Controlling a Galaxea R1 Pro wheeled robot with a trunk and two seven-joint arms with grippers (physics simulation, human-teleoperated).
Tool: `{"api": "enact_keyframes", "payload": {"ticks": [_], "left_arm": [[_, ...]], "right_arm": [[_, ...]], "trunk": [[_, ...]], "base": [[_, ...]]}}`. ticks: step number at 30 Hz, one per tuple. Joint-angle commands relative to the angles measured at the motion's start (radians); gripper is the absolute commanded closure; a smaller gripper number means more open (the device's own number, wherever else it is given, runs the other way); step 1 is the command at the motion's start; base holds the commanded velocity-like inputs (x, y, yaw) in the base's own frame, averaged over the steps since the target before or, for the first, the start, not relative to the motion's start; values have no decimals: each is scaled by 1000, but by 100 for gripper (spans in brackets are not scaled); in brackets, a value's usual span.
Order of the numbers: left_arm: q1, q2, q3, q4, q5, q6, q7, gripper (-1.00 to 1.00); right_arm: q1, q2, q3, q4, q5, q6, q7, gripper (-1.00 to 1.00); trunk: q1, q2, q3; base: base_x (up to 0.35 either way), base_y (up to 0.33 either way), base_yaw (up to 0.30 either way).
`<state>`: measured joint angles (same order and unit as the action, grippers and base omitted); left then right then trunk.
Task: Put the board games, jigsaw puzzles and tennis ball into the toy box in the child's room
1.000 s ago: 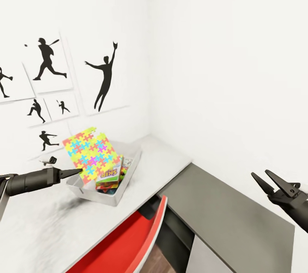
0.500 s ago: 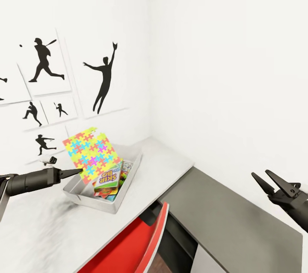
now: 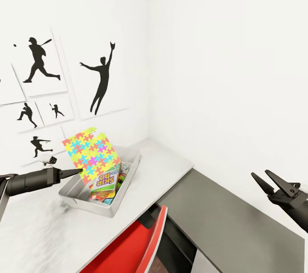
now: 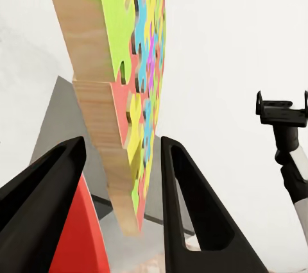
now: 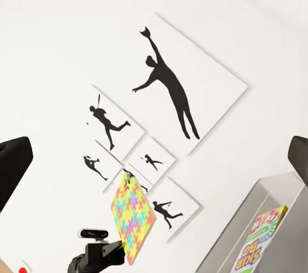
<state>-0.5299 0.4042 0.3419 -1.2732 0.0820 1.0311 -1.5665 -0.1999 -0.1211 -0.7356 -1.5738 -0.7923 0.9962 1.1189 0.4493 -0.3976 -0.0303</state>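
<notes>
One long white table (image 3: 171, 166) runs along the wall into the corner, and on it sits the grey toy box (image 3: 112, 204), open-topped, with a board game (image 3: 105, 181) marked SKIP BO already lying inside beside other colourful boxes. Above the box's near-left rim the left gripper (image 3: 79, 171) holds a jigsaw puzzle (image 3: 92, 154) by its lower corner, the bright slab standing tilted on edge; from the left wrist view the puzzle (image 4: 138, 113) sits between the two dark fingers (image 4: 192, 222), which seem closed just enough to pinch it. The step in hand looks like lowering this puzzle into the box. To do it well, the arm should carry the slab further over the box's middle, tip it flatter so it clears the rim, and let go only once its lower edge rests on the games. Off to the side, the right gripper (image 3: 267, 181) hangs well apart over the darker surface, fingers spread and empty.
</notes>
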Motion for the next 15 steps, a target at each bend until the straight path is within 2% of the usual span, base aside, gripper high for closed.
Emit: {"api": "enact_keyframes", "payload": {"ticks": [1,15], "left_arm": [[-1,0,-1,0,-1,11,-4,100],[-1,0,0,0,-1,11,-4,100]], "right_arm": [[-1,0,-1,0,1,4,3,-100],[-1,0,-2,0,1,3,4,-100]], "trunk": [[1,-2,-2],[1,-2,-2]], "base": [[12,-1,0],[53,7,0]]}}
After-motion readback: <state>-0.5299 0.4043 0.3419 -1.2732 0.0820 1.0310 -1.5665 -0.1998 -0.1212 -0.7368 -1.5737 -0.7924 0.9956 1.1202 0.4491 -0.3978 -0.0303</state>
